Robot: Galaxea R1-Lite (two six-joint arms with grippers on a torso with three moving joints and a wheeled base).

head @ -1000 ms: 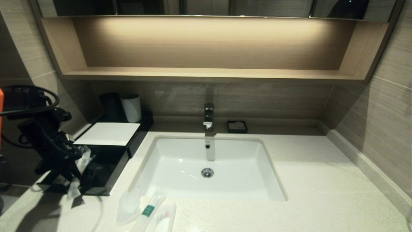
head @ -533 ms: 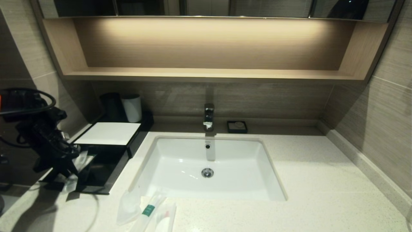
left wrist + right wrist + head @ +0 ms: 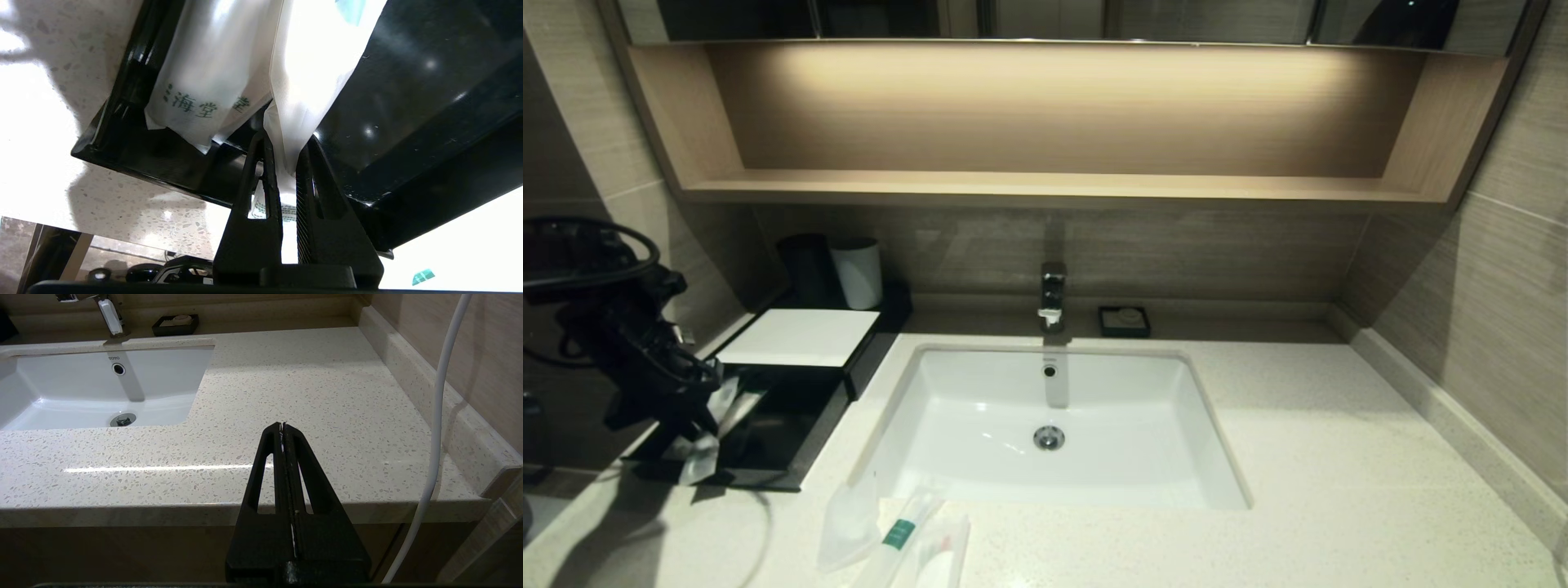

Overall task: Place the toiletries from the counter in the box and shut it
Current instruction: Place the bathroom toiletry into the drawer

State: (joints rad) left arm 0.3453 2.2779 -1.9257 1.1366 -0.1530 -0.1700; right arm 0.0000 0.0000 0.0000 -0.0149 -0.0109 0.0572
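My left gripper (image 3: 286, 163) clamped on slim translucent white plastic packet (image 3: 310, 81), hanging lengthwise over black rectangular box's open drawer (image 3: 768, 425); right gripper (image 3: 282, 428) shut, empty.

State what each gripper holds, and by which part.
Left gripper pinches a white packet by its end, over the box's drawer. Right gripper holds nothing.

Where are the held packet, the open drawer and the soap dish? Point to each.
held packet (image 3: 310, 81), left wrist view, its white face above the gripper.
open drawer (image 3: 776, 425), head view, its glossy black floor.
soap dish (image 3: 1125, 321), head view, its middle.
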